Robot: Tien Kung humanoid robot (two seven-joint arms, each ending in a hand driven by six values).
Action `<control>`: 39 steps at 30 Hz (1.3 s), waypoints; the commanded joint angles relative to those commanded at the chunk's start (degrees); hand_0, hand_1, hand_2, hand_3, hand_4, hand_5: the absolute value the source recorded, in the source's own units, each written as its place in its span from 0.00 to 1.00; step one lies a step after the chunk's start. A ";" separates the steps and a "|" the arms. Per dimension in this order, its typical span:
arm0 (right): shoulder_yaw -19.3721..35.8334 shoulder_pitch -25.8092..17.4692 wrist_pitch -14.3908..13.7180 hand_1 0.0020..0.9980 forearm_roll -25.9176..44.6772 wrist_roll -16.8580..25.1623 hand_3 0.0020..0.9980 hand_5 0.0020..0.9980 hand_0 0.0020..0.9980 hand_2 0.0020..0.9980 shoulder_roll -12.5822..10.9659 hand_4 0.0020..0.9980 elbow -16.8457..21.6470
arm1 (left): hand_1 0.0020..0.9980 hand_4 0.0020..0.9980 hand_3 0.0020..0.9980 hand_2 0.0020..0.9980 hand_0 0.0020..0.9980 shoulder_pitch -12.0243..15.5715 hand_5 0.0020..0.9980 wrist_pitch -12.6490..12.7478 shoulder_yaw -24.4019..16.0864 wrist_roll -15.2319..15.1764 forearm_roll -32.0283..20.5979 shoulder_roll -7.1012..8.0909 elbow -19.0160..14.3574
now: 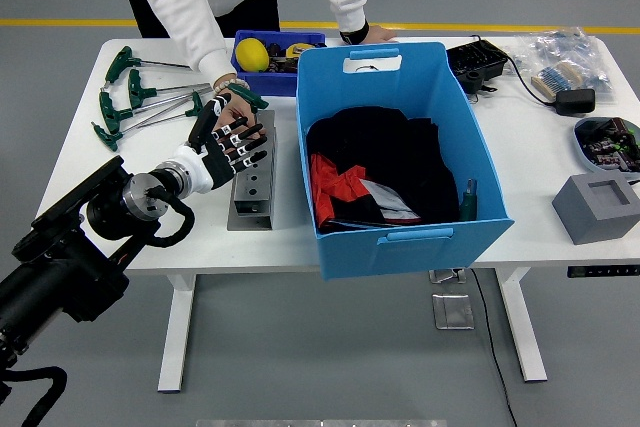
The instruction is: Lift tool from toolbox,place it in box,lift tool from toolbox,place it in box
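Observation:
A grey metal tool holder (251,185) lies on the table left of the big blue box (400,237). A person's hand (240,115) rests at the holder's far end and holds a green T-handle tool (246,97) standing there. My left hand (228,142) hovers over the holder's far half, just in front of the person's hand, with fingers spread and holding nothing. The blue box contains black and red cloth (372,169) and a green-handled tool (468,197) at its right wall. My right arm is out of view.
Several green T-handle keys (130,97) lie at the table's far left. A small blue bin (268,59) with a yellow item stands behind the holder. A grey block (600,207), a tray of parts (610,139) and cables (490,65) are at the right.

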 joint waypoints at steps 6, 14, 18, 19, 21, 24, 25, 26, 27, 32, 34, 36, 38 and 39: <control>-0.24 0.36 0.01 0.62 0.13 0.04 0.56 0.65 0.64 0.70 -0.11 0.82 0.04 | 0.55 0.77 0.90 0.71 0.37 -1.51 0.81 -0.82 0.61 -0.84 -0.61 -0.20 1.76; -0.39 0.86 0.04 0.62 0.05 0.06 0.56 0.65 0.64 0.70 -0.25 0.81 0.11 | 0.56 0.77 0.90 0.71 0.38 -3.32 0.82 -1.54 1.55 -1.65 -1.68 -0.60 3.89; -0.27 1.21 0.18 0.62 -0.53 -0.03 0.56 0.65 0.64 0.70 -0.41 0.81 0.18 | 0.56 0.77 0.90 0.71 0.38 -3.88 0.82 -1.83 2.50 -2.18 -2.26 -0.98 5.29; -0.22 1.27 0.20 0.62 -0.66 -0.06 0.56 0.65 0.64 0.70 -0.42 0.81 0.20 | 0.56 0.77 0.90 0.71 0.38 -3.96 0.82 -1.91 2.64 -2.32 -2.39 -1.10 5.63; -0.23 1.38 0.21 0.62 -0.75 -0.10 0.56 0.65 0.64 0.70 -0.44 0.81 0.23 | 0.56 0.79 0.90 0.71 0.38 -4.14 0.84 -2.08 2.89 -2.60 -2.71 -1.31 6.37; -0.29 1.60 0.24 0.62 -0.94 -0.13 0.56 0.65 0.64 0.70 -0.47 0.81 0.28 | 0.56 0.79 0.90 0.71 0.38 -4.53 0.84 -2.31 3.17 -3.13 -3.23 -1.59 7.76; -0.28 1.69 0.25 0.62 -1.04 -0.14 0.56 0.65 0.64 0.70 -0.48 0.81 0.29 | 0.56 0.79 0.90 0.71 0.38 -4.67 0.84 -2.41 3.18 -3.39 -3.46 -1.66 8.20; -0.28 1.75 0.26 0.62 -1.10 -0.15 0.56 0.65 0.64 0.70 -0.48 0.81 0.30 | 0.56 0.79 0.90 0.71 0.38 -4.74 0.85 -2.47 3.16 -3.55 -3.63 -1.70 8.42; -0.31 1.82 0.25 0.62 -1.12 -0.15 0.56 0.65 0.64 0.70 -0.48 0.81 0.32 | 0.56 0.79 0.90 0.71 0.38 -4.84 0.85 -2.63 3.08 -3.88 -3.99 -1.75 8.70; -0.44 2.07 0.23 0.62 -1.09 -0.13 0.56 0.65 0.64 0.70 -0.50 0.81 0.36 | 0.58 0.80 0.90 0.73 0.41 -5.22 0.85 -3.46 2.79 -4.76 -5.45 -2.11 9.02; -0.48 2.15 0.21 0.62 -1.05 -0.11 0.56 0.65 0.64 0.70 -0.49 0.81 0.37 | 0.58 0.80 0.90 0.73 0.41 -5.45 0.85 -3.77 2.82 -4.84 -5.69 -2.31 8.95; -0.53 2.23 0.19 0.62 -1.00 -0.09 0.56 0.65 0.64 0.70 -0.49 0.81 0.38 | 0.58 0.80 0.90 0.73 0.41 -5.64 0.85 -3.92 2.91 -4.79 -5.83 -2.46 8.94; -0.54 2.33 0.19 0.62 -1.07 -0.09 0.56 0.64 0.64 0.70 -0.50 0.81 0.39 | 0.58 0.80 0.90 0.75 0.45 -5.92 0.86 -4.09 3.10 -4.75 -6.11 -2.67 9.04; -0.50 2.37 0.20 0.62 -1.16 -0.10 0.56 0.64 0.64 0.70 -0.50 0.81 0.40 | 0.58 0.80 0.90 0.75 0.45 -6.03 0.86 -4.20 3.19 -4.75 -6.31 -2.77 9.12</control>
